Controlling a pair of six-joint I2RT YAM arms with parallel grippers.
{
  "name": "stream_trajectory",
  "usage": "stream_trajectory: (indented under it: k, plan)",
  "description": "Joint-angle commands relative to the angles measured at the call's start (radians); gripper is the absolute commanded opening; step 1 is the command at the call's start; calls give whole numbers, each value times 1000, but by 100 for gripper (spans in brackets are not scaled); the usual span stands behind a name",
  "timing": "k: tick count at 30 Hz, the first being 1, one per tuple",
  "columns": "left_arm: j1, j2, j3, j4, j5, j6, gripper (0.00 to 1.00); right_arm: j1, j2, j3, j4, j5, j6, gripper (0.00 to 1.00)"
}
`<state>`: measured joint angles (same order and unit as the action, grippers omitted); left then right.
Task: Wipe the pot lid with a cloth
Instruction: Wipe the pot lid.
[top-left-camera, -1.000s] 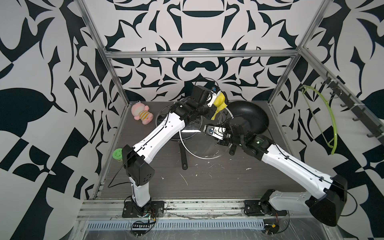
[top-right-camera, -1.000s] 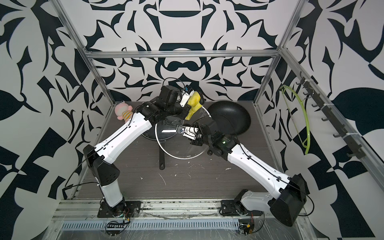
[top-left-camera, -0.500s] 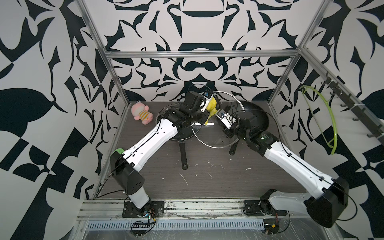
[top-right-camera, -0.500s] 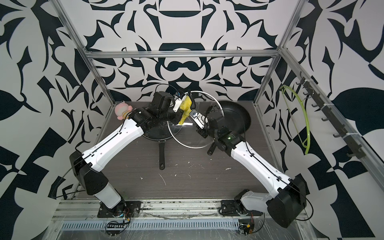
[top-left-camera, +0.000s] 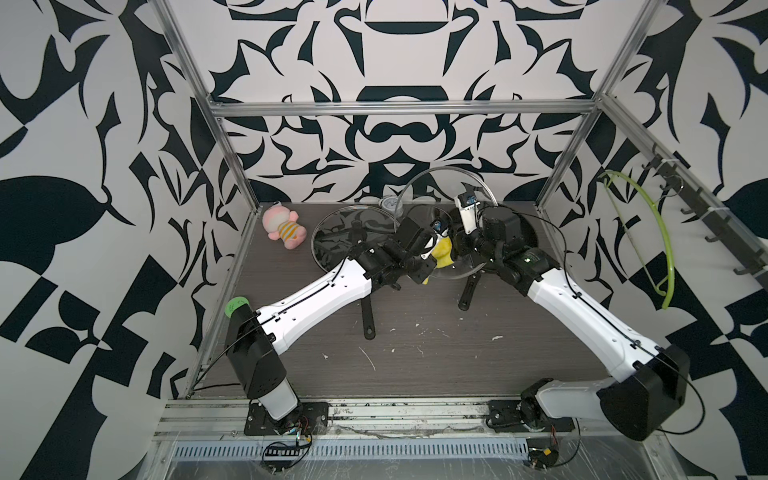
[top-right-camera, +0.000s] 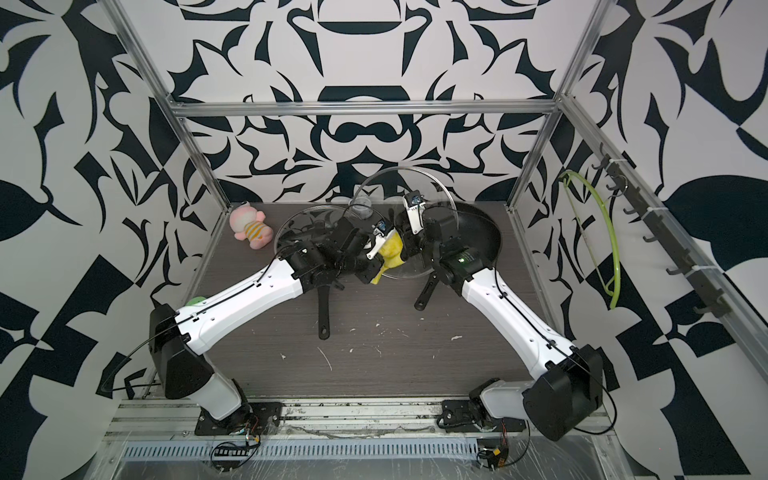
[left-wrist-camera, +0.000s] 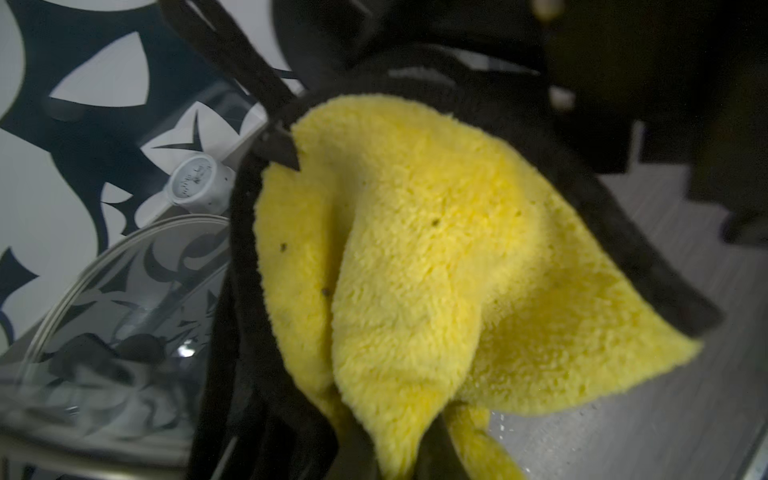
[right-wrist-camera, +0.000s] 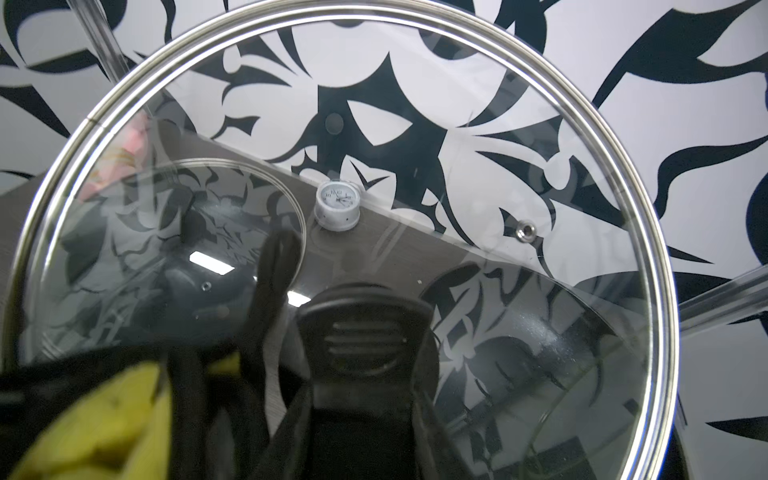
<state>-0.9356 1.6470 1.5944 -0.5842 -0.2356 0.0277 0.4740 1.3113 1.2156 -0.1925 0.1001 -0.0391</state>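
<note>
Wiping seems to be starting. The right fingers (top-left-camera: 459, 244), partly closed on the black knob (right-wrist-camera: 365, 332), are holding the round steel-rimmed glass pot lid (top-left-camera: 432, 187) upright over the back of the worktop (top-left-camera: 415, 365). The left fingers (top-left-camera: 427, 251) are pinching the fluffy yellow cloth (top-left-camera: 441, 253) tight just beside it. Next comes pressing the cloth onto the glass and sweeping across.

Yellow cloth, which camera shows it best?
The left wrist view: the cloth fills the frame, with its fluffy pile and dark edging clear. Both top views show only a small yellow patch. The right wrist view catches a blurred corner.
</note>
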Motion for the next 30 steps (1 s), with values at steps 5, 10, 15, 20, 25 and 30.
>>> stream_trajectory:
  k: [5,10,15,20,25,30]
  plan:
    - [25,0,-6,-9,-41,-61,0,-5,-61,109,288,-27,60,0]
    - [67,-33,-24,-9,-68,-66,0,-8,-85,88,285,-21,31,0]
    - [115,-64,-28,22,-42,-73,0,-7,-110,47,282,-56,-53,0]
    - [166,-46,11,25,-24,-97,0,-8,-154,-19,317,-190,-166,0]
    - [210,10,108,1,-5,-112,0,1,-187,-54,300,-250,-290,0]
    - [225,71,204,-11,23,-83,0,44,-217,-87,275,-257,-476,0]
